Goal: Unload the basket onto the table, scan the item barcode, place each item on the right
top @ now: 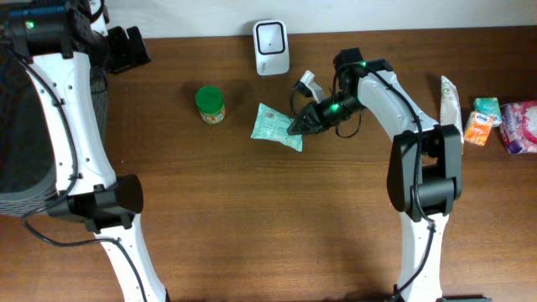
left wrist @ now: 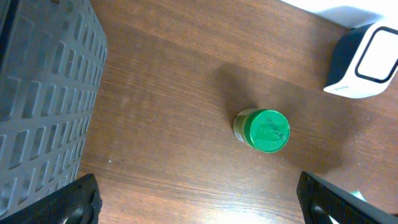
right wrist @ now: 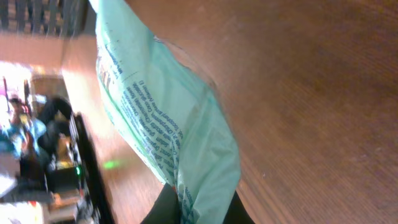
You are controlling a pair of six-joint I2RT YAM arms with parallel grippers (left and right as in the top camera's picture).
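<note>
Right now the right gripper (top: 300,126) is pinched tight on the 3 o'clock edge of the pale green packet (top: 273,126), which sits near the white scanner (top: 271,36), at its 6 o'clock. The left gripper (top: 132,49) hangs spread wide at the far 10 o'clock, and a green-lidded jar (top: 210,104) stands at the packet's 9 o'clock.

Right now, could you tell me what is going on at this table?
The right gripper is shut on an edge of the pale green packet, near the white scanner. The left gripper hangs open by the grey basket, holding nothing. The green-lidded jar stands untouched.
</note>
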